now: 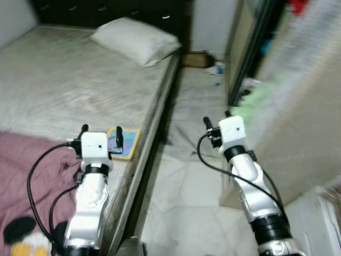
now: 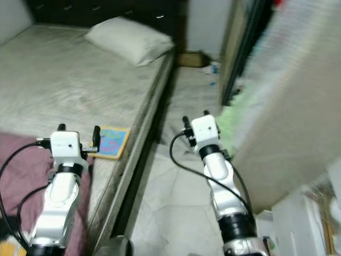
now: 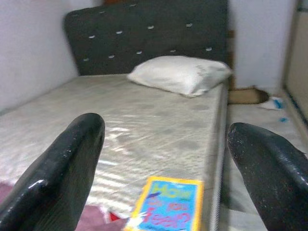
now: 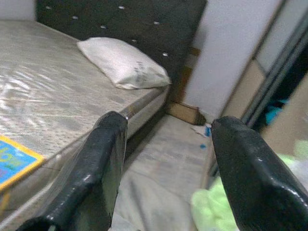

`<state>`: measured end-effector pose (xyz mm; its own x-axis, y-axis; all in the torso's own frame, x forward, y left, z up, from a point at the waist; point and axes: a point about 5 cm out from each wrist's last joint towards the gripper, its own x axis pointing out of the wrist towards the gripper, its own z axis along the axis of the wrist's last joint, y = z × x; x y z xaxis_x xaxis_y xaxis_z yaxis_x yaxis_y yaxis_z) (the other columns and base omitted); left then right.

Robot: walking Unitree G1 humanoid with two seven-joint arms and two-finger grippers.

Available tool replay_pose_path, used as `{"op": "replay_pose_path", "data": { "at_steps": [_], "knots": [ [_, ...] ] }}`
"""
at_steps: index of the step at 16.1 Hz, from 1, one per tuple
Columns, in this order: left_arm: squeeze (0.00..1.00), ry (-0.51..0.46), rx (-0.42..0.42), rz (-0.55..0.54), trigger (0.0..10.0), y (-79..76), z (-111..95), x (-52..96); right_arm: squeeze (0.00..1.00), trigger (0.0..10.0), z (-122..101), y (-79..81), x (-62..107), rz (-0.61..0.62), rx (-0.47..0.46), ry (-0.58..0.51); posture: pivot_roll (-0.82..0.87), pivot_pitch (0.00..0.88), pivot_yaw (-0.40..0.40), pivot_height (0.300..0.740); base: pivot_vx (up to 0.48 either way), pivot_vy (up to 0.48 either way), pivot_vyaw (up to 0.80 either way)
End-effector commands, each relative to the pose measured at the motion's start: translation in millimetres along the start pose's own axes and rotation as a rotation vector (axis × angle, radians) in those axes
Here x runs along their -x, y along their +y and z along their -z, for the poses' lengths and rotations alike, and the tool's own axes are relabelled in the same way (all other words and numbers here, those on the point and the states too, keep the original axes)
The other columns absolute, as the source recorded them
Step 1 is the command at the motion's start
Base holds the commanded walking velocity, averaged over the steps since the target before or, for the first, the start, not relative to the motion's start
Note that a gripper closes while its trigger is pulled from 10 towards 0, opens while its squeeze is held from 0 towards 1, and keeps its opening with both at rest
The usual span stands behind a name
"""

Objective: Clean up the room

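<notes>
A yellow and blue book [image 1: 125, 144] lies flat on the mattress near the bed's side edge, next to a pink blanket [image 1: 26, 170]. My left gripper [image 1: 101, 133] hovers open just above and before the book, fingers spread wide with nothing between them; the left wrist view has the book [image 3: 168, 204] low between the fingers [image 3: 57, 173]. My right gripper [image 1: 217, 119] is held open over the floor beside the bed, empty. A pale green cloth [image 1: 256, 101] hangs out of the open wardrobe, beyond the right gripper.
A white pillow [image 1: 136, 40] rests at the dark headboard. A cardboard box [image 1: 196, 58] and small blue litter [image 1: 216, 69] sit on the floor at the far wall. The wardrobe's dark frame [image 1: 248, 53] and a blurred pale panel [image 1: 309, 106] close the right side.
</notes>
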<state>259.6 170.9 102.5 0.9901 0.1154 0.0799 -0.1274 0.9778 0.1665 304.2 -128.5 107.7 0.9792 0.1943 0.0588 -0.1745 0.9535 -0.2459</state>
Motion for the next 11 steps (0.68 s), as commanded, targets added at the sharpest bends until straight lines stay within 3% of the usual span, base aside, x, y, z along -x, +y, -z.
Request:
{"op": "replay_pose_path", "data": {
  "at_steps": [1, 11],
  "knots": [
    [0.00, 0.001, -0.001, -0.014, 10.0, 3.4, -0.1, 0.5, 0.00, 10.0, -3.9, 6.2, -2.4, -0.025, -0.008, -0.015, -0.03, 0.027, -0.045, 0.740, 0.000, 0.000, 0.80],
    [0.00, 0.003, 0.003, -0.005, 10.0, 3.1, 0.0, -0.9, 0.00, 10.0, -4.5, 7.3, -3.6, -0.027, -0.009, -0.020, -0.04, 0.025, -0.041, 0.740, 0.000, 0.000, 0.80]
  ]
}}
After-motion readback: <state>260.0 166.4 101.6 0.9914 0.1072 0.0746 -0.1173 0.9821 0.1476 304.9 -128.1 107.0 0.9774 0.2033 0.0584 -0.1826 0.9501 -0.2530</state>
